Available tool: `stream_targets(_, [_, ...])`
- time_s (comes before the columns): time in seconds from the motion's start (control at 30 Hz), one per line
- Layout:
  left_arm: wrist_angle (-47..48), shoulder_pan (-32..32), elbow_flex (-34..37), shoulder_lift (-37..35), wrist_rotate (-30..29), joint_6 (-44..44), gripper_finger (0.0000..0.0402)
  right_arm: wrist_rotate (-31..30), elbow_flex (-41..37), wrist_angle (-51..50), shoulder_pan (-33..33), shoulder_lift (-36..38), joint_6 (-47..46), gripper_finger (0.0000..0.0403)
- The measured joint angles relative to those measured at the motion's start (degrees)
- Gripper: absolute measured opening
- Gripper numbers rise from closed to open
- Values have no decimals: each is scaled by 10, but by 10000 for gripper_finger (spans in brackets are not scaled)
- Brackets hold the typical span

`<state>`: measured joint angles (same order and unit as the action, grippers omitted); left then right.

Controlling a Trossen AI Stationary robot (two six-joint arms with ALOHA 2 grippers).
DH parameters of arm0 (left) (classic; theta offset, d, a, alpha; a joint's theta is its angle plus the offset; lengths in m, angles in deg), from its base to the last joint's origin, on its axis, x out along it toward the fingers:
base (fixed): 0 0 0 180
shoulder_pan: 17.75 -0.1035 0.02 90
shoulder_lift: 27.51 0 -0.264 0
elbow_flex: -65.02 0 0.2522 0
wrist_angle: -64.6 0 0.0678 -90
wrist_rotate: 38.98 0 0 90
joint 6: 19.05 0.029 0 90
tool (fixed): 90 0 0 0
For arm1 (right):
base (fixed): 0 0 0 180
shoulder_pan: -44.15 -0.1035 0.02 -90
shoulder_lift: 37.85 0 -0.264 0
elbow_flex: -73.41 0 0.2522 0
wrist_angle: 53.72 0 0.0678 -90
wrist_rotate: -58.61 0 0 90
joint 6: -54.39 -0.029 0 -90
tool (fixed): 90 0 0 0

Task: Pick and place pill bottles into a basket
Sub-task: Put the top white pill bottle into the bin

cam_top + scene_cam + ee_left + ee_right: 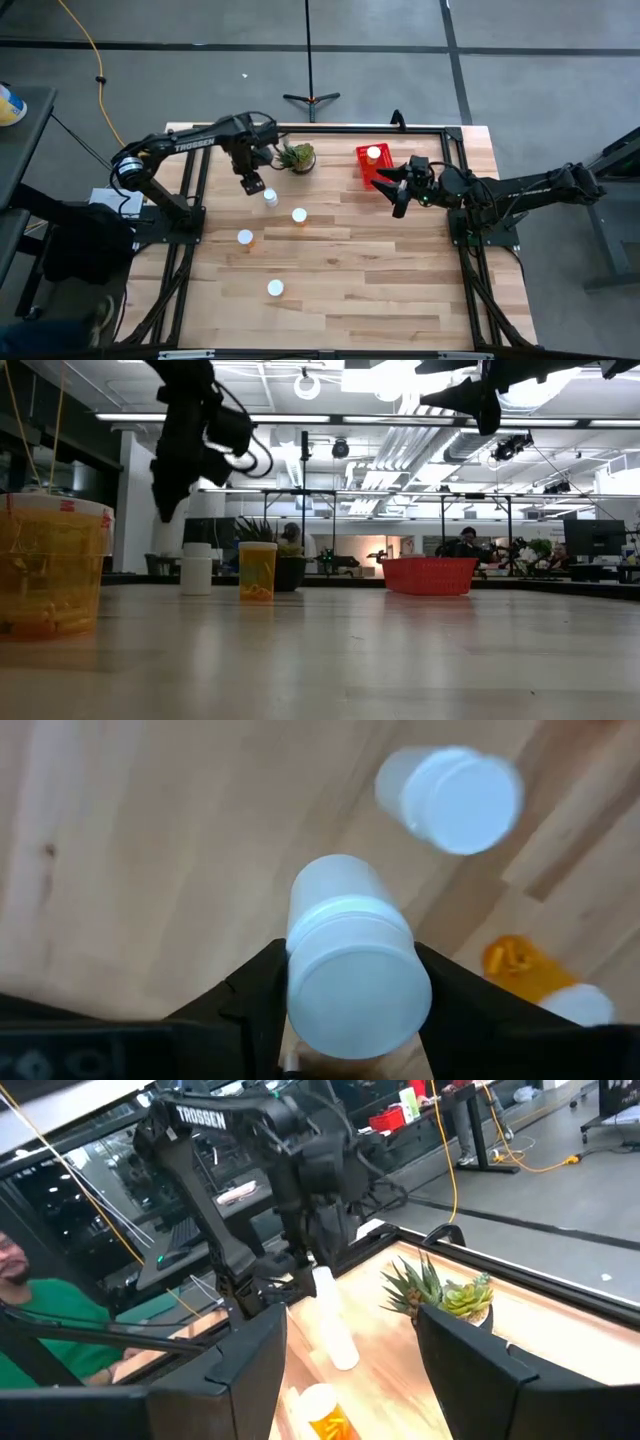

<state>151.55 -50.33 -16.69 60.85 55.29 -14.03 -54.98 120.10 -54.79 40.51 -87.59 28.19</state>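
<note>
A wooden table (400, 270) is seen from straight above, with a dark robot arm reaching in from each side.

The left arm stretches from the table's 9 o'clock edge toward 12 o'clock, wrist bent downward. Its left tool (251, 183) is clamped on a white-capped pill bottle (352, 970), one dark finger (255, 985) pressed to each side of the cap, and the bottle is lifted off the wood. Just past it, toward the table's centre, another pill bottle (270, 197) stands upright.

Three more white-capped bottles stand apart on the table: one (299, 215) near the centre, one (245, 237) at about 8 o'clock from the centre, and one (275, 288) toward 6 o'clock. From table height, an orange bottle (257, 571) and a pale one (196, 568) show side by side.

The red basket (364, 166) sits near the far edge, at roughly 1 o'clock, with one bottle (374, 153) inside. A small green potted plant (297, 157) stands at 12 o'clock, between the left tool and the basket.

The right arm extends from 3 o'clock, nearly level, raised above the table. Its right tool (397, 185) hangs beside the basket with fingers (470, 1355) spread wide, holding nothing.

A person in a green top (40, 1345) sits beyond the table.
</note>
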Motion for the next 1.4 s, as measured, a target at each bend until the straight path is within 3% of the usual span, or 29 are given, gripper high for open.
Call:
stream_targets(0.33, [25, 71, -137, 0, 3, 8, 215, -3, 0, 0, 0, -3, 40, 217])
stream_targets(0.47, [8, 116, -179, 0, 3, 7, 216, -3, 0, 8, 0, -16, 64, 238])
stream_targets(0.7, [-31, 176, -220, 0, 3, -17, 216, -1, 0, 82, 0, -86, 97, 308])
stream_targets(0.9, [-47, 200, -221, 0, 3, -29, 216, 13, 2, 208, 0, -183, 120, 325])
stream_targets(1.1, [-45, 204, -221, 0, 3, -43, 216, 48, 84, 191, 0, -283, 174, 323])
stream_targets(1.4, [-41, 203, -221, 0, 3, -53, 216, 51, 260, 7, 19, -399, 199, 326])
